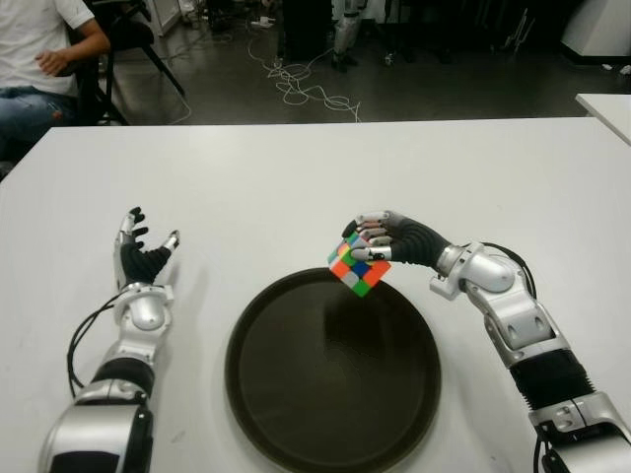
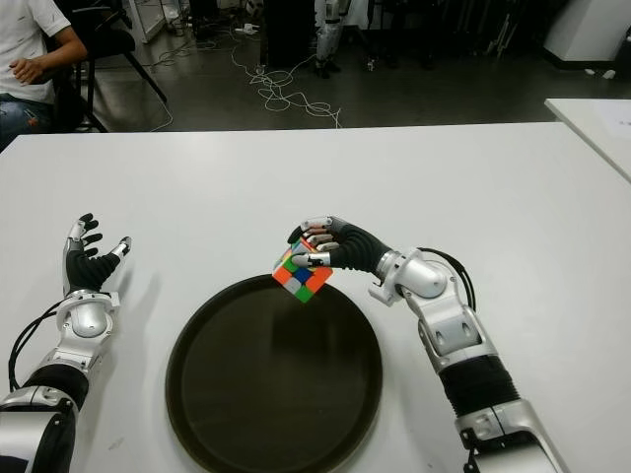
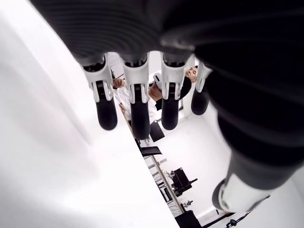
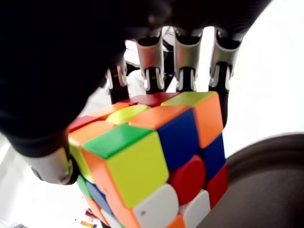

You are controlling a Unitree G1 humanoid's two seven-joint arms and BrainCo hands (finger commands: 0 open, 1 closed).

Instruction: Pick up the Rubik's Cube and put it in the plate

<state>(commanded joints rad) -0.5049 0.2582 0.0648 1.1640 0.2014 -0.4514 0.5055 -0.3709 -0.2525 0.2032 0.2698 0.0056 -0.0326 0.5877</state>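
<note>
My right hand (image 1: 373, 239) is shut on the Rubik's Cube (image 1: 359, 266), a scrambled cube of many colours held tilted in the air. The cube hangs over the far rim of the round dark plate (image 1: 296, 394), which lies on the white table in front of me. In the right wrist view the fingers (image 4: 185, 71) wrap the cube (image 4: 156, 156) from behind and the plate's rim (image 4: 266, 156) shows below it. My left hand (image 1: 141, 251) shows to the left of the plate with its fingers spread and nothing in it.
The white table (image 1: 296, 177) stretches wide behind the plate. A seated person (image 1: 39, 59) is at the far left beyond the table. Cables (image 1: 306, 89) lie on the dark floor. Another white table's corner (image 1: 606, 108) shows at the far right.
</note>
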